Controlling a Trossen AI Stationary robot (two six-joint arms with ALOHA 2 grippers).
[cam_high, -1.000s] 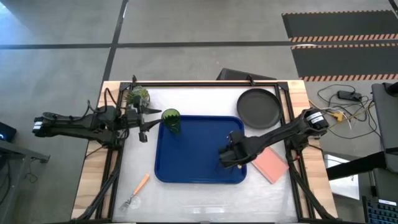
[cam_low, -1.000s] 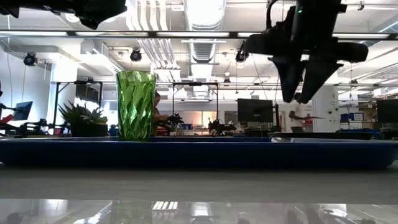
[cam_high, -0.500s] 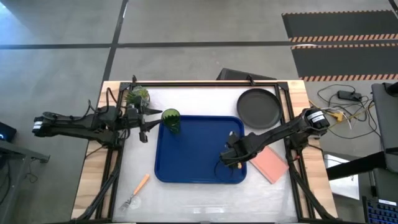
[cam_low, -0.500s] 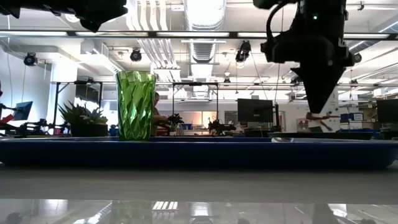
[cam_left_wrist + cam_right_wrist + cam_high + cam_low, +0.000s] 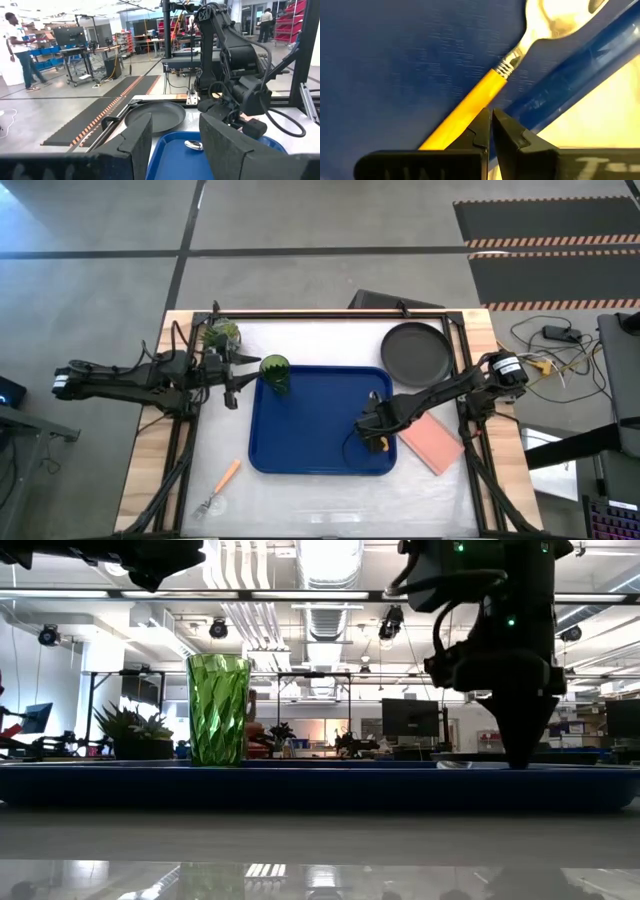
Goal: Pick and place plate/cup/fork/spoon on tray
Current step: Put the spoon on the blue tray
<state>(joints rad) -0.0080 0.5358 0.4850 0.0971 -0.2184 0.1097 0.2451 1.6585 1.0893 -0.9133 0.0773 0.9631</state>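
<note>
**Spoon set down on the tray; right jaws closed beside its handle**

The spoon [image 5: 485, 95] lies flat inside the tray [image 5: 300, 430], close along the tray's right rim, bowl toward the far right corner and orange handle running toward the near edge. A second ago the right gripper [image 5: 378, 442] hung well above the tray with its jaws apart; it has since come down to the tray floor at the handle end, and the jaws have drawn together. In the right wrist view the two tips meet with barely a slit between them and the handle lies just beyond them, not between them, so they appear to hold nothing. That suggests the spoon is placed.

The cup [image 5: 274, 372] stands upright at the tray's far left corner. The left gripper [image 5: 232, 375] waits just beside it, off the tray's left edge, jaws parted partway and empty.

Still off the tray are the plate [image 5: 415, 351], at the bench's far right corner, and the fork [image 5: 222, 484], near the bench's near left corner.
</note>
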